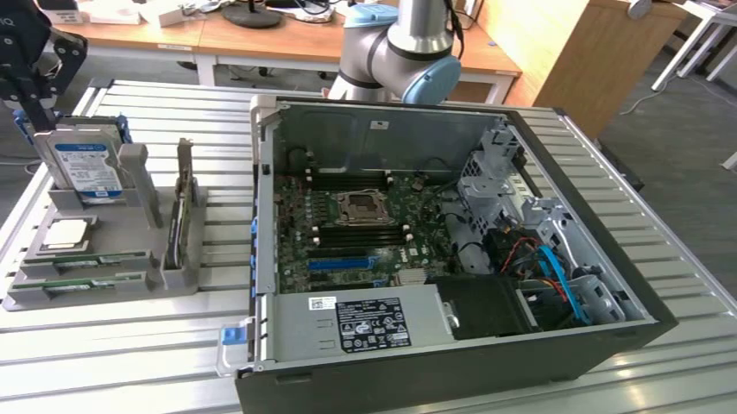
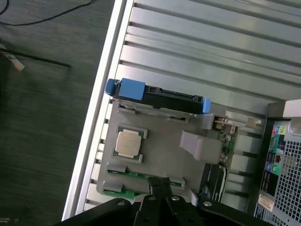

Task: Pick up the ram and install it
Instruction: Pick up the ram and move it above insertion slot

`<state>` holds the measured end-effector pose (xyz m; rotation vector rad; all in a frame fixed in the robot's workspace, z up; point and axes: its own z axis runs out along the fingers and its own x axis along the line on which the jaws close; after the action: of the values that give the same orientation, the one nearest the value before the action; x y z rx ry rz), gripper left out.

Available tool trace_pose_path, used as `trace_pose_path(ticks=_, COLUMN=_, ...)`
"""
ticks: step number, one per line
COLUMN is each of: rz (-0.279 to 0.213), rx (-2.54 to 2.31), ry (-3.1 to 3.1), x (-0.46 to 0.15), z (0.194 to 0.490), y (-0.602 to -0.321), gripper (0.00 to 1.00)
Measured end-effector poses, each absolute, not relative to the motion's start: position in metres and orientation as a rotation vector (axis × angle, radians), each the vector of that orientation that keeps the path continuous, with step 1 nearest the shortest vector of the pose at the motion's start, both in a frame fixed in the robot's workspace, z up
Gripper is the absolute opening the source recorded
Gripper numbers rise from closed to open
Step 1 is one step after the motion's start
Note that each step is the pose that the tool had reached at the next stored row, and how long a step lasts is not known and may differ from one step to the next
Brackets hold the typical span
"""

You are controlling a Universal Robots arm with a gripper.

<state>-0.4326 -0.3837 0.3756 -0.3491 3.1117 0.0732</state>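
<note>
The ram (image 1: pixel 92 259) stands on edge in a slot of the gray holder (image 1: pixel 179 276) on the worktop (image 1: pixel 116 345), just beside the CPU (image 1: pixel 67 233), with a twin stick (image 1: pixel 86 283) alongside. The tool (image 2: pixel 160 182), clenched on nothing, hangs over the holder's ram end, not touching the ram.

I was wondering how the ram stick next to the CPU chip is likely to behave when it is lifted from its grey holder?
The ram is a thin green board, so probably stiff and light, yet likely fragile if bent. It lies seated in a slot of the grey holder, so it might bind if pulled askew.
</note>
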Motion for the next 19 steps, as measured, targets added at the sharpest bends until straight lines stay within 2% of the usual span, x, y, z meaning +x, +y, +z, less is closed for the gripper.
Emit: trace_pose_path(ticks=19, rz=0.076, rx=-0.738, ry=3.053, x=-0.4326, z=0.374, y=-0.3836, gripper=0.11)
